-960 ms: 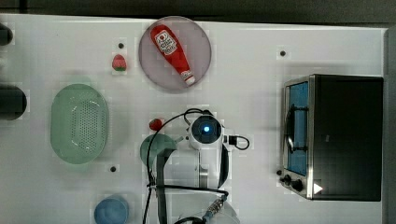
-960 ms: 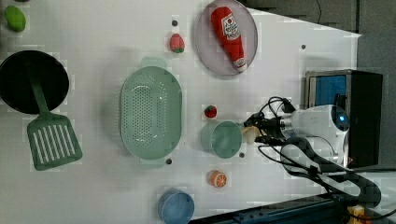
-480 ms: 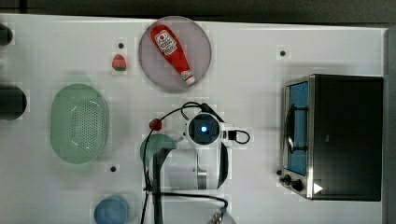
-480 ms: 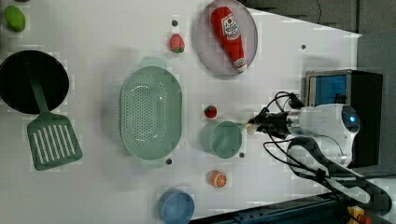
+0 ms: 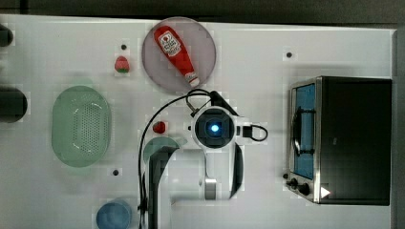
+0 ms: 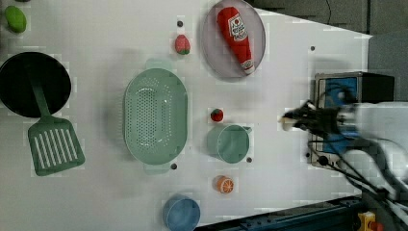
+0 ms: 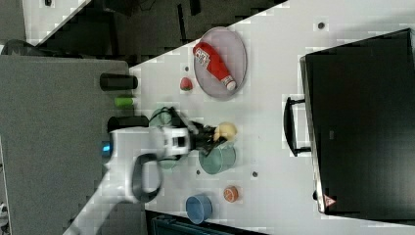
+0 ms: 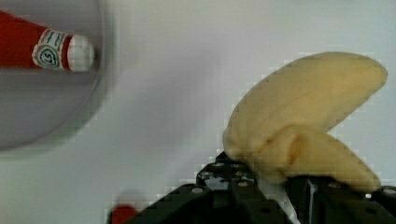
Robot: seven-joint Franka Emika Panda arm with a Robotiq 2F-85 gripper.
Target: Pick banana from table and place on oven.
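The pale yellow banana (image 8: 303, 126) is pinched in my gripper (image 8: 280, 184), whose black fingers (image 8: 219, 186) are shut on its lower part. In the right view the banana (image 7: 226, 130) hangs at the gripper (image 7: 215, 135) above the white table (image 7: 274, 63), just past the green cup (image 7: 217, 159). In the left view the banana (image 6: 286, 123) is a little short of the oven (image 6: 353, 87). From above, my wrist (image 5: 215, 128) covers the banana, to the left of the black-topped oven (image 5: 356, 138) with its blue glass door.
A grey plate (image 5: 205, 43) holds a ketchup bottle (image 5: 175, 50). A green colander (image 5: 81, 125), the green cup (image 6: 228, 143), strawberries (image 5: 159, 127) (image 5: 122, 64), an orange slice (image 6: 224, 184), a blue cup (image 5: 113, 215), a black pan (image 6: 33, 84) and a green spatula (image 6: 54, 147) lie on the table.
The arm has moved up, carrying the banana away from the green cup.
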